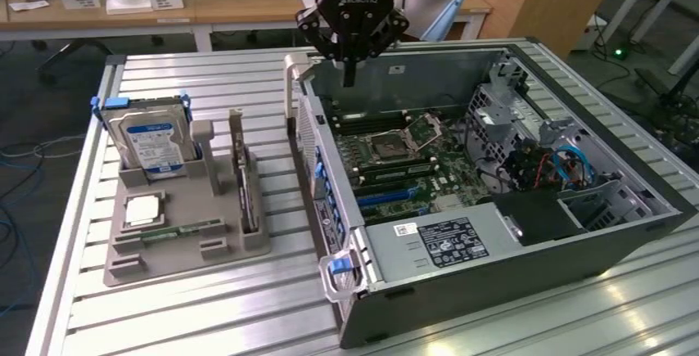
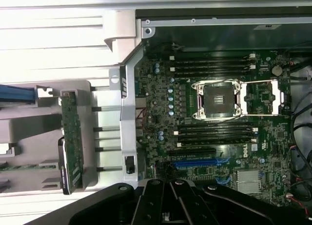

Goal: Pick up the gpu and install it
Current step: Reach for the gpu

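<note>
The end effector (image 1: 349, 76) hangs in the upper centre of the exterior view, above the far wall of the open case (image 1: 492, 290). Its fingers are pressed together and hold nothing. The gpu (image 1: 248, 196) stands on edge in a slot of the grey holder (image 1: 191, 205) at left-centre. The holder sits on the worktop (image 1: 186, 315). The gpu is just beside the hard drive (image 1: 153, 147) and well apart from the end effector. The motherboard (image 2: 219, 137) lies exposed in the case.

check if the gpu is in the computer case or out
Out. The gpu stands on edge in the gray holder, beside the open case.
</note>
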